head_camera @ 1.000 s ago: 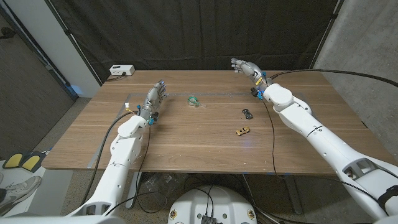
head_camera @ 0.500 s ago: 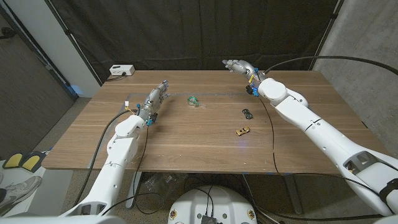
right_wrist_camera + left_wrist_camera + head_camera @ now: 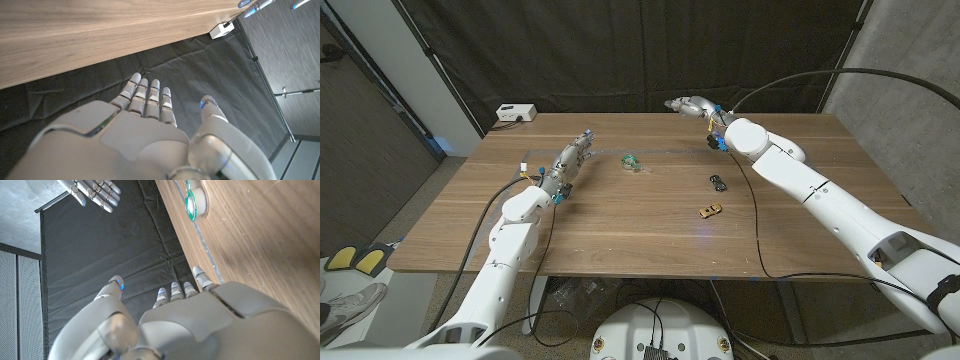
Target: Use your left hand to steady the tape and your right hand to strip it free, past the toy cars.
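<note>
A small green-and-white tape roll (image 3: 632, 162) stands on the wooden table (image 3: 620, 225), left of middle near the far side; a thin strip of tape (image 3: 670, 151) runs behind it across the table. In the left wrist view the tape roll (image 3: 196, 202) and the strip (image 3: 203, 242) lie beyond my fingers. My left hand (image 3: 572, 156) hovers to the left of the roll, fingers straight, holding nothing. My right hand (image 3: 688, 105) is up over the table's far edge, right of the roll, fingers extended and empty; this right hand (image 3: 92, 191) also appears in the left wrist view. A black toy car (image 3: 718, 182) and a yellow toy car (image 3: 710, 210) sit right of middle.
A white box (image 3: 515, 113) with a cable sits at the far left corner, and the white box (image 3: 222, 31) is also in the right wrist view. Black curtains hang behind the table. Cables trail along both arms.
My right hand has swung left along the far edge, toward the tape roll. My left hand has turned more edge-on and stayed near the same spot. Roll and cars have not moved.
</note>
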Tool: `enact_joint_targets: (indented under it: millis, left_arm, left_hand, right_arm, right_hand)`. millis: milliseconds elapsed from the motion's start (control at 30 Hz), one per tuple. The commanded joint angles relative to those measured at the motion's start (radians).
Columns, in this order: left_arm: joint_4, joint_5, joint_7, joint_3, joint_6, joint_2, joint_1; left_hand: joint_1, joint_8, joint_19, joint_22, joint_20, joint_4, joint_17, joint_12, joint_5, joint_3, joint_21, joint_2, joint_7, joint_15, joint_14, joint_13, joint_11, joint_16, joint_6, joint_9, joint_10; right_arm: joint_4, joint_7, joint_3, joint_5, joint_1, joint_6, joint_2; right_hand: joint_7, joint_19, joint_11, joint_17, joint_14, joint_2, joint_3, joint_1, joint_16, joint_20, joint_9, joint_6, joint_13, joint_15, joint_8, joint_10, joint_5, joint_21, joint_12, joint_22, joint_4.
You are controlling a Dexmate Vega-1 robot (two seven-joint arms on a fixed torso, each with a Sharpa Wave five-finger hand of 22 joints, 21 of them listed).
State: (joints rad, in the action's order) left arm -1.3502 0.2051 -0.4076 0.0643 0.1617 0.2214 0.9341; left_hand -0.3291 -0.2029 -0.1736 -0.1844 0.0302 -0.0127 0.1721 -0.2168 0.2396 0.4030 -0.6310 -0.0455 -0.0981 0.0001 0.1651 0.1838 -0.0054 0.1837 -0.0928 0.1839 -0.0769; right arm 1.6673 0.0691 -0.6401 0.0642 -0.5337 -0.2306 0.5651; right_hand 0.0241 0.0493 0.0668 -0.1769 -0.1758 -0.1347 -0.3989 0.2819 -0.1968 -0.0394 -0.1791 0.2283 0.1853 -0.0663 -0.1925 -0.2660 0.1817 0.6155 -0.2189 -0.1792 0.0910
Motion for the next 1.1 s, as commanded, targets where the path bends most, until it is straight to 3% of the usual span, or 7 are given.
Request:
enact_joint_targets:
  millis: [33, 600, 1100]
  left_arm:
    - [0.013, 0.012, -0.007, 0.007, 0.003, 0.003, 0.008]
    - [0.027, 0.010, -0.016, 0.013, 0.002, 0.002, 0.003]
    - [0.016, 0.015, -0.017, 0.021, 0.004, 0.004, 0.015]
  left_hand:
    - [-0.002, 0.002, -0.037, -0.002, 0.007, -0.007, 0.003, 0.004, -0.004, 0.004, 0.003, 0.002, 0.003, 0.000, -0.001, 0.005, 0.001, 0.000, -0.004, 0.002, 0.004]
    - [-0.001, 0.002, -0.036, -0.004, 0.013, -0.005, 0.005, 0.004, -0.009, 0.002, 0.005, -0.001, 0.004, -0.002, -0.002, 0.006, 0.003, 0.001, -0.001, 0.003, 0.006]
    - [0.002, 0.003, -0.036, -0.005, 0.016, -0.003, 0.006, 0.004, -0.012, 0.000, 0.006, -0.005, 0.004, 0.001, -0.002, 0.006, 0.004, 0.002, 0.001, 0.004, 0.006]
  right_arm:
    - [0.046, 0.048, -0.062, 0.128, 0.038, -0.112, -0.011]
    - [0.093, 0.087, -0.109, 0.215, 0.054, -0.197, -0.023]
    - [0.061, 0.128, -0.158, 0.277, 0.098, -0.221, -0.058]
  right_hand:
    - [-0.013, -0.003, -0.012, -0.001, -0.010, -0.005, -0.003, 0.015, -0.003, -0.012, -0.003, 0.004, 0.000, 0.015, -0.003, -0.002, 0.004, -0.003, -0.006, -0.002, 0.006]
    - [-0.033, 0.005, -0.031, -0.003, -0.032, -0.015, -0.009, 0.029, -0.008, -0.016, -0.003, 0.014, 0.000, 0.031, -0.003, -0.008, 0.005, -0.008, -0.006, -0.003, 0.012]
    - [-0.044, 0.017, -0.046, -0.003, -0.053, -0.027, -0.021, 0.051, -0.012, -0.012, -0.004, 0.026, 0.000, 0.053, -0.005, -0.020, 0.008, -0.009, -0.007, -0.004, 0.021]
